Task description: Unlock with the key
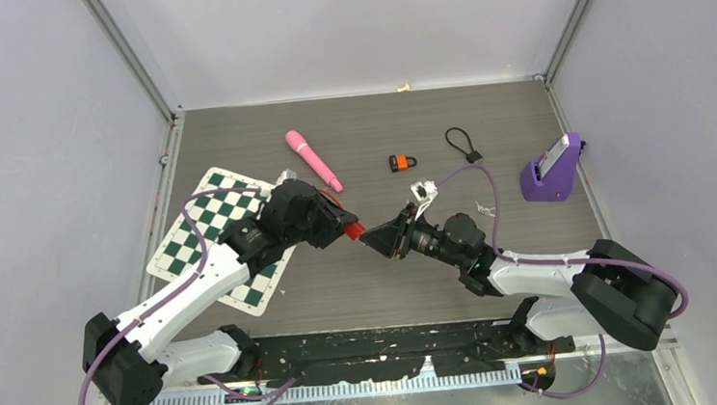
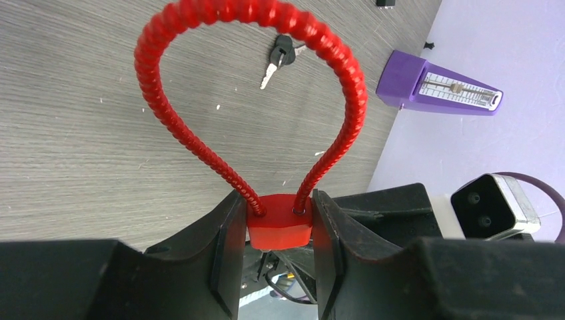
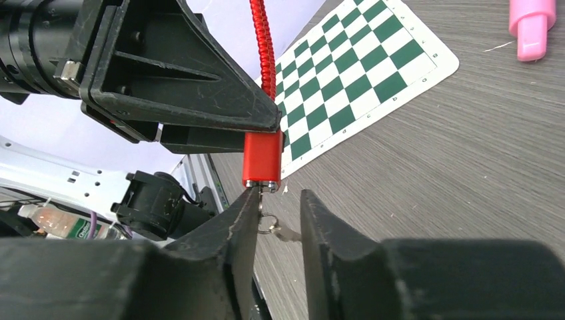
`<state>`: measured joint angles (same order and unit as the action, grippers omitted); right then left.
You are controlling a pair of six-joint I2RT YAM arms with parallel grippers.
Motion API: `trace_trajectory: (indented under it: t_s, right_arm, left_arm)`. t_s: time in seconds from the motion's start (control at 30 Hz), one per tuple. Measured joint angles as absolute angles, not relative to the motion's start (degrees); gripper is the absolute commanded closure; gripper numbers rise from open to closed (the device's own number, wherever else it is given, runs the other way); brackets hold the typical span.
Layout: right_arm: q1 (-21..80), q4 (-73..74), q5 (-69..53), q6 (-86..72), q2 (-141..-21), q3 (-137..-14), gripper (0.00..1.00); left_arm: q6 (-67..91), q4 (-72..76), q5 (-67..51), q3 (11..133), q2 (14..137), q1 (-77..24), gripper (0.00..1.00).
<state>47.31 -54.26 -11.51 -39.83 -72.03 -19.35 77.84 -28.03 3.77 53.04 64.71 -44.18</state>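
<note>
While two arms meet over the middle of a grey wood-grain worktop, a red cable lock is held up off it between them. All places below are given from that lock in the top view; "behind" means farther from the arm bases.

L arm comes in from lower left. Its jaws clamp the lock's small red body on both sides, w/ the ribbed loop sticking out past the fingertips. R arm comes in from lower right. Its jaws stand a narrow gap apart just under the lock's keyhole end, gripping nothing.

A green-and-white checkered mat lies left of the lock, partly under L arm. A purple metronome stands far right, by the wall. A pink pen-like stick lies behind, a bit left. A black cord loop lies behind, to the right. A small orange padlock sits behind, slightly right. A black-headed key lies on the worktop to the right.

Smallest: a metal key w/ ring hangs at the lock's underside, between R jaws. Can't tell if it's fully in.
</note>
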Motion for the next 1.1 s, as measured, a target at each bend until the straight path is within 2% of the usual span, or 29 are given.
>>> trace_trajectory:
  t_s: [0.1, 0.2, 0.33, 0.43, 0.5, 0.93, 1.0, 1.1]
  right_arm:
    - [47.0, -54.3, -11.7, -39.9, -72.0, -19.1, 0.57]
    - [47.0, -54.7, -11.7, -39.9, -72.0, -18.6, 0.61]
    - [47.0, -56.0, -12.3, -40.3, -72.0, -18.0, 0.76]
    - [47.0, -57.2, -13.3, -40.9, -72.0, -18.0, 0.92]
    - [47.1, -57.8, -13.9, -41.1, -72.0, -18.0, 0.94]
    - [47.1, -61.3, -13.1, -42.2, -73.4, -17.9, 0.95]
    - [47.0, -61.5, -12.1, -42.2, -73.6, -17.9, 0.95]
    - [47.0, -61.8, -11.0, -42.2, -73.7, -17.9, 0.95]
  left_arm:
    - [78.4, -28.1, 2.4, 53.0, 64.7, -43.5, 0.98]
    - [78.9, -28.7, 1.3, 53.0, 64.7, -43.1, 0.98]
    - [79.3, -29.0, 0.6, 53.0, 64.7, -43.0, 0.98]
    - [79.5, -29.0, 0.5, 53.0, 64.6, -43.0, 0.98]
    - [79.5, -29.0, 0.5, 53.0, 64.6, -43.0, 0.96]
    - [79.4, -28.4, -1.8, 52.1, 62.2, -42.8, 0.35]
    - [79.3, -28.5, -2.9, 51.8, 61.5, -43.4, 0.31]
    - [79.3, -28.4, -3.4, 51.8, 61.1, -44.1, 0.32]
